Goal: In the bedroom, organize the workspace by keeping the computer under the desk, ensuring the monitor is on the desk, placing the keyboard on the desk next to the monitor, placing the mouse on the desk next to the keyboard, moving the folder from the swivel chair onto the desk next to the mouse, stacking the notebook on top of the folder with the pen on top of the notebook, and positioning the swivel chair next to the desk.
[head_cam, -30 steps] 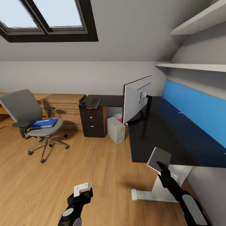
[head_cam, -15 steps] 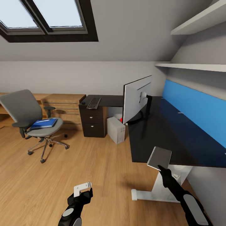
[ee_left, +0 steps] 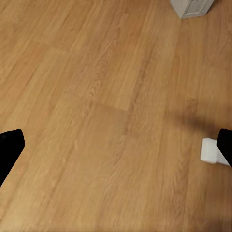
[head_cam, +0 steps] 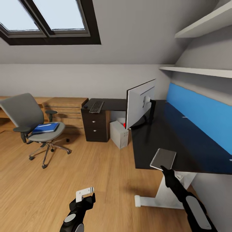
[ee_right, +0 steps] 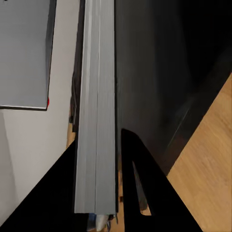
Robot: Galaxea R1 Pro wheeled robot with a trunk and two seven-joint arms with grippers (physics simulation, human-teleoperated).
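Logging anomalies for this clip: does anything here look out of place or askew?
Yes. The monitor stands on the desk with its pale back turned to the room. The keyboard lies on the far desk wing, apart from it. The folder lies on the swivel chair. The right end effector grips the notebook at the desk edge.

Glossy black desk (head_cam: 167, 135), matt wood floor (head_cam: 48, 190)

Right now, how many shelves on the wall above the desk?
2. Lower shelf runs along the wall above the blue back panel; upper shelf sits higher, near the sloped ceiling. More may lie past the picture's edge.
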